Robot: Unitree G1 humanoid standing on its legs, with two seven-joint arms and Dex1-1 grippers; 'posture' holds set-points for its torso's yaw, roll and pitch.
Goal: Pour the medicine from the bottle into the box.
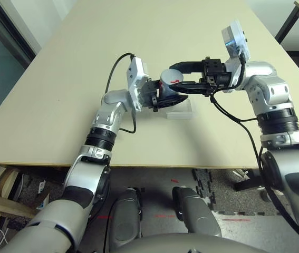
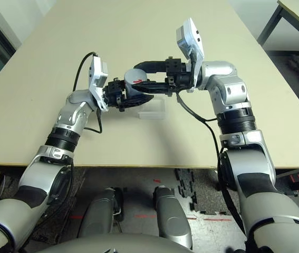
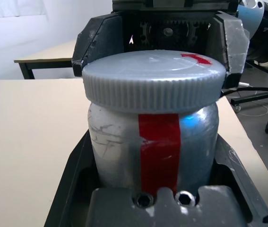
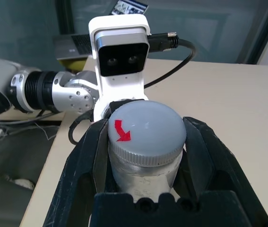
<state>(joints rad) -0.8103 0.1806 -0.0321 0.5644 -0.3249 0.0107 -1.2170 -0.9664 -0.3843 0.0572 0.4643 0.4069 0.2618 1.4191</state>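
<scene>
bottle: small silver-grey cylindrical bottle (image 1: 166, 84) with red-striped label, held in the air over the beige table (image 1: 59, 95), grey ribbed cap (image 4: 147, 130) on
left tool (image 1: 157, 97): clamped on the body
right tool (image 1: 183, 76): pinching the cap
box: clear plastic tray (image 1: 182, 112) right underneath
risk: cap pops off suddenly, bottle jerks, pills miss the tray

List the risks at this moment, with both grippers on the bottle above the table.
1. The right gripper clamps the cap while the left gripper holds the bottle; uneven twisting could wrench the bottle loose.
2. The bottle hangs roughly over the box; a cap coming off abruptly may spill medicine onto the table.
</scene>
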